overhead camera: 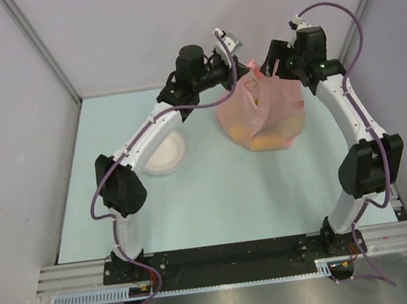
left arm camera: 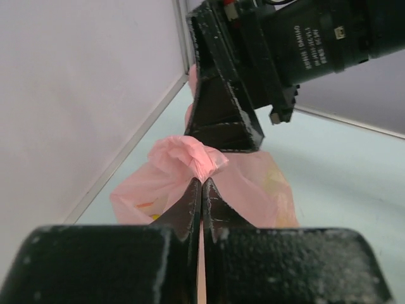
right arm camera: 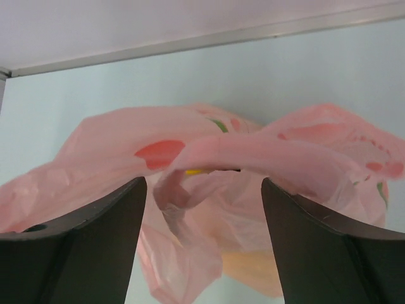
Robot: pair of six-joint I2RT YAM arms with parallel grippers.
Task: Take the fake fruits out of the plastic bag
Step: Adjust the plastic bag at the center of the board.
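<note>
Pink plastic bag (overhead camera: pixel 267 121), one, between left tool (left arm camera: pixel 201 183) and right tool (right arm camera: pixel 202 183).

Upright pink bag (overhead camera: pixel 262 114), fruits (overhead camera: pixel 271 141) inside

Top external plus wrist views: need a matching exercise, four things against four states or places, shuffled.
Things:
1. left gripper
2. right gripper
3. pink plastic bag
4. white plate

States or places:
A. open, fingers wide apart
B. partly hidden by the left arm
C. fake fruits showing through it
D. shut on bunched pink plastic

Pairs: 1-D, 2-A, 3-C, 4-B.
</note>
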